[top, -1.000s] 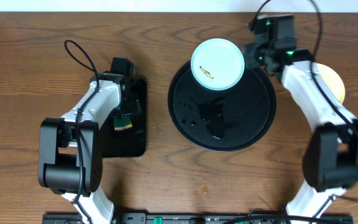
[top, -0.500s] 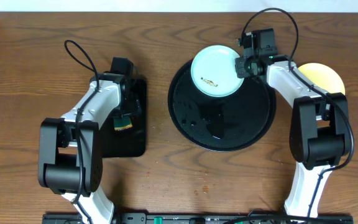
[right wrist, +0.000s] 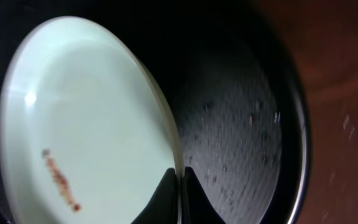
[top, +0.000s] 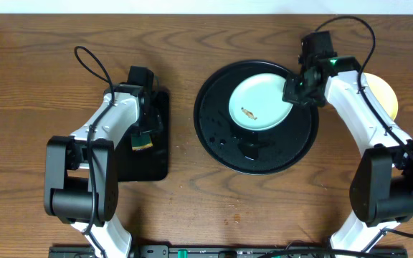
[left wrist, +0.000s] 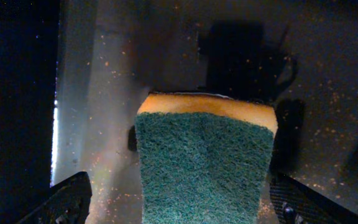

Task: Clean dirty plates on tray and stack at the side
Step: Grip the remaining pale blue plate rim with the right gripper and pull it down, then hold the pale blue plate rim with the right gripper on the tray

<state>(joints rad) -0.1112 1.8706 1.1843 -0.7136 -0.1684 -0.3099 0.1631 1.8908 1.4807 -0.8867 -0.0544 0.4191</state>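
A pale mint-blue plate with a small brown smear sits over the upper middle of the round black tray. My right gripper is shut on the plate's right rim. In the right wrist view its fingers pinch the plate, tilted, above the tray floor. A pale yellow plate lies on the table right of the tray, partly hidden by my right arm. My left gripper is open, its fingers apart on either side of a sponge.
The green-and-yellow sponge lies on a small rectangular black tray at the left; it fills the left wrist view, with the wet speckled tray around it. Wet patches show on the round tray's floor.
My right gripper has carried the mint-blue plate from the round tray's back rim toward me, over the tray's upper middle. The left arm has not moved.
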